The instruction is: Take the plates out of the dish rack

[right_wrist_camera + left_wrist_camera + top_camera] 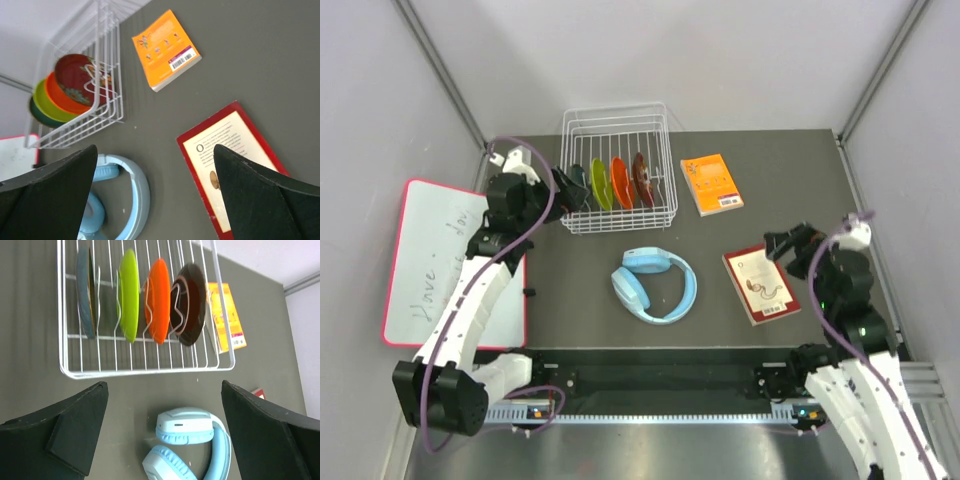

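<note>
TOP: left gripper [566,187] beside left end of dish rack [617,228]; right gripper [782,243] over red book [761,285], well apart from rack | LEFT WRIST: jaws wide apart, empty; teal plate [86,295], lime plate [129,292], orange plate [159,297], dark red plate [192,302] upright in rack (all four aboard) | RIGHT WRIST: jaws wide apart, gripping nothing

The dark teal round plastic plate [39,116] is mostly hidden behind the lime green round plastic plate [41,97]. The light blue headphones [190,427] are cut off at 6 o'clock. Writing on the pink-edged whiteboard [430,260] is too small to read.
</note>
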Available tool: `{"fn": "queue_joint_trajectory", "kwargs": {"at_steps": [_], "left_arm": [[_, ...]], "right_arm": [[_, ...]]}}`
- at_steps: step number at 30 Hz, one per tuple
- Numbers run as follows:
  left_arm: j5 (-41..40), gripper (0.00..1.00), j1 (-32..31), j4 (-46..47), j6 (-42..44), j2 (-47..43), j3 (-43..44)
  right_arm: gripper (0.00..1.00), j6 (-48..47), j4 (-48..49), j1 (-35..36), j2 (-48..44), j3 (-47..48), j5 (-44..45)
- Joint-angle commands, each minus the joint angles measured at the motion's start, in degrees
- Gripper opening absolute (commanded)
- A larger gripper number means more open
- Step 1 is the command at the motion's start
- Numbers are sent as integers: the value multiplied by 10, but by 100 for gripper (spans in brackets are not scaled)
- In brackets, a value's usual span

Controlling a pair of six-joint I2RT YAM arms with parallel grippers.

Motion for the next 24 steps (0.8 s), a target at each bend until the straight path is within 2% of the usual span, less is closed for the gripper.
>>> {"fn": "queue_joint_trajectory", "kwargs": {"at_steps": [1, 2, 6, 8, 10, 13, 16, 20, 24], "left_arm": [[-1, 99, 0, 41, 36, -16, 55], [20, 99, 0, 92, 43, -15, 52], [88, 99, 1, 202, 44, 8, 23], [123, 98, 0, 223, 55, 29, 33], [129, 94, -2, 211, 71, 70, 70], [74, 97, -31, 186, 108, 113, 112], [3, 98, -83, 207, 135, 139, 123], [-76, 95, -165, 216, 157, 195, 149], [-162, 94, -204, 231, 152, 264, 166]], "right_arm": [[100, -101, 49, 4, 161, 135, 12], [100, -107, 49, 4, 213, 170, 10], [100, -119, 86, 4, 285, 188, 37], [100, -140, 120, 4, 309, 183, 41], [100, -147, 122, 4, 330, 193, 49], [100, -150, 120, 4, 374, 216, 39], [100, -155, 115, 4, 403, 224, 36], [100, -163, 110, 3, 413, 222, 48], [100, -166, 108, 0, 416, 218, 54]]}}
